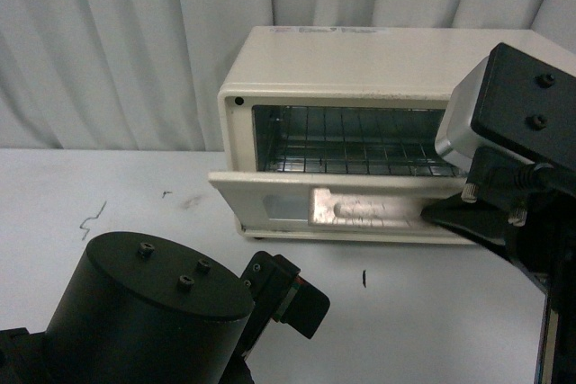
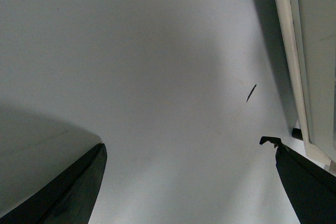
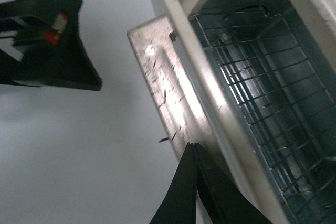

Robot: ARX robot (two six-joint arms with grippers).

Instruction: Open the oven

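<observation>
The oven (image 1: 360, 60) sat toward the back right of the surface (image 1: 108, 186), its door (image 1: 270, 197) only partly open and the wire rack (image 1: 360, 146) exposed. The right gripper (image 3: 192, 149), jaws pinched together on nothing, touched the door's metal plate (image 1: 360, 210), seemingly to press it down. The left gripper (image 2: 185, 144) hung wide apart, idle, near the oven's front.

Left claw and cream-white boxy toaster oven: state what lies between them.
Front view: only bare white tabletop with one small dark mark separates the left claw from the oven.
</observation>
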